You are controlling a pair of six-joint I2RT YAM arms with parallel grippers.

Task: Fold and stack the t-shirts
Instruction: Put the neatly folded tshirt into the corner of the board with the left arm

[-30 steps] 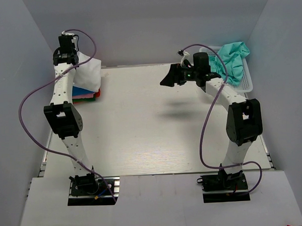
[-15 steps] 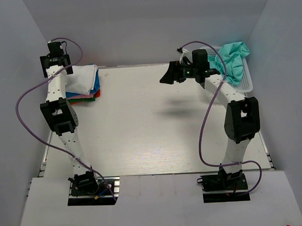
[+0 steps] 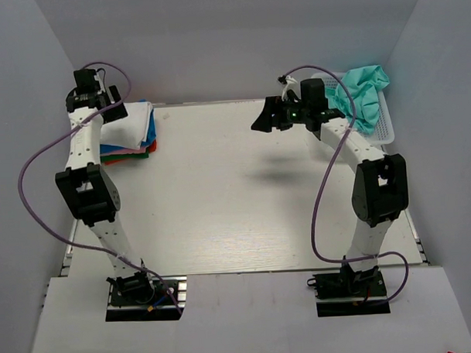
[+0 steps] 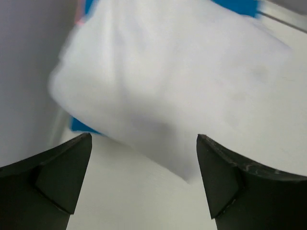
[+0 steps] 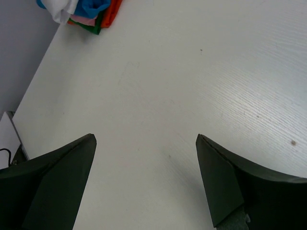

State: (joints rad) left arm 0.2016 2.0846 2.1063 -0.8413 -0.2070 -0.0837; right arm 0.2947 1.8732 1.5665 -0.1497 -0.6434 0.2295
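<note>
A folded white t-shirt lies on top of the stack of folded t-shirts, whose blue, pink, green and red edges show at the back left of the table. My left gripper hovers just above the white t-shirt, open, with nothing between its fingers. Blue cloth peeks out under the white one. My right gripper hangs open and empty over the table's back middle. A crumpled teal-green t-shirt sits in the basket.
The white mesh basket stands at the back right corner, behind the right arm. Grey walls close in on the left, back and right. In the right wrist view the stack shows at the top left, beyond bare white tabletop.
My left gripper has opened and let go of the white t-shirt, which dropped from hanging onto the stack. The left arm has drawn back slightly. The right arm has barely moved.
</note>
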